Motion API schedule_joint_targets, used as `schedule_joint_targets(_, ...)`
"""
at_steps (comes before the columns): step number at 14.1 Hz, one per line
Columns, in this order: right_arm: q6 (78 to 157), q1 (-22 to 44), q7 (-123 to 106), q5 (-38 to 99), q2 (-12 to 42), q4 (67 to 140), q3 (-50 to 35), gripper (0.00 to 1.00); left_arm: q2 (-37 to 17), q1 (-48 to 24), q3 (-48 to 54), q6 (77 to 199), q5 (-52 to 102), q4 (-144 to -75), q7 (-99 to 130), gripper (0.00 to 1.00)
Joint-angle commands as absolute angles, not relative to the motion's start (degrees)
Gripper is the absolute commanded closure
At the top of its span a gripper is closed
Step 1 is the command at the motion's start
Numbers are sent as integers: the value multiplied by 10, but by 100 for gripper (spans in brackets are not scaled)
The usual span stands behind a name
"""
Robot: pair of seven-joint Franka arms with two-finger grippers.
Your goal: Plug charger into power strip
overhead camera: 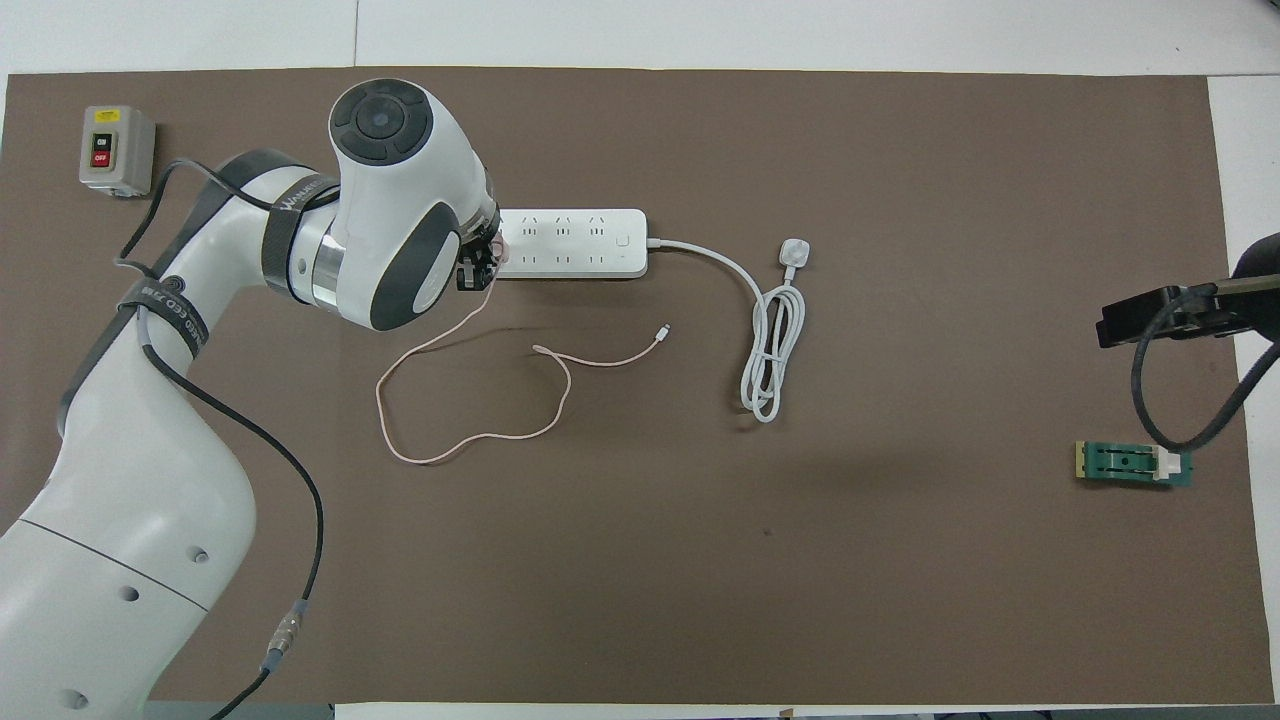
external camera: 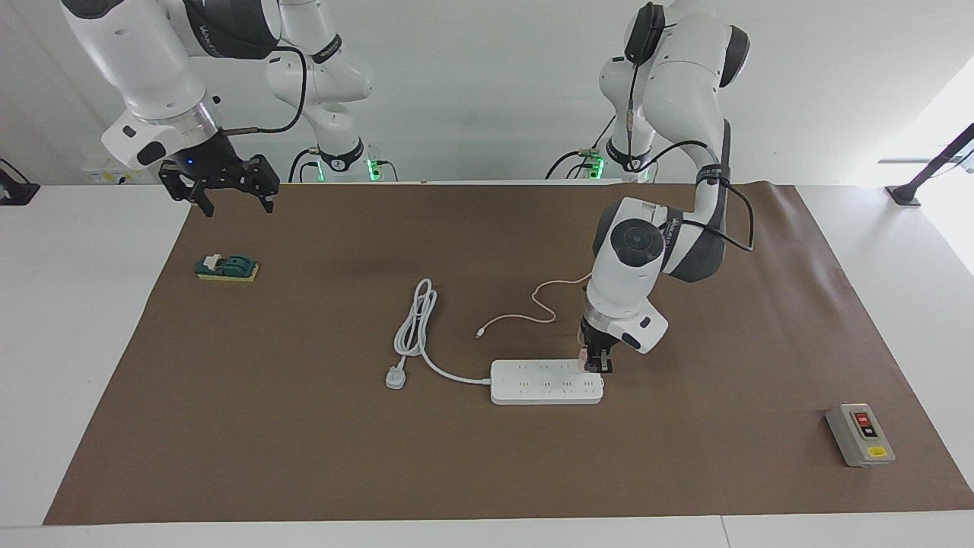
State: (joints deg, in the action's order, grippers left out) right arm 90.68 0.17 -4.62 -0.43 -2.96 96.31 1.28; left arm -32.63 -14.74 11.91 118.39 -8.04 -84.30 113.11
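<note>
The left gripper [external camera: 597, 367] stands low over the power strip [external camera: 544, 382], at the strip's end toward the left arm's side of the table, its fingers clenched on the charger [external camera: 584, 360]. Only a sliver of the pale pink cube shows between the fingertips, and it sits right at the strip's top face, on the row of outlets nearer to the robots (whether its pins are fully seated cannot be told). In the overhead view the left arm's wrist covers that end of the power strip [overhead camera: 575, 243], and the left gripper [overhead camera: 478, 272] peeks out just beside it.

The charger's thin pink cable [overhead camera: 470, 385] trails from the gripper toward the robots, loops widely on the brown mat [external camera: 487, 472] and ends in a small connector lying near the strip. The strip's own thick white cord [external camera: 417, 327] runs off its other end toward the right arm's side, folded in a long coil, with its white plug [external camera: 395, 377] flat on the mat.

The right gripper [external camera: 228, 194] waits in the air with its jaws released, over the mat's edge near a small green block [external camera: 227, 268]. A grey switch box [external camera: 860, 434] with a red button sits well apart, at the left arm's end, farther from the robots than the strip.
</note>
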Motion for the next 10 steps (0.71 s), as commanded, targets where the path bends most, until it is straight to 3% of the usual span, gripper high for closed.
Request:
schedule_joint_targets(1, 899, -7, -38, 4, -36, 965, 5, 0, -327, -148, 112, 1200, -93, -878, 1123, 100)
schedule_joint_targets(10, 899, -7, -38, 4, -36, 965, 5, 0, -330, -146, 112, 1220, -108, -887, 1123, 100)
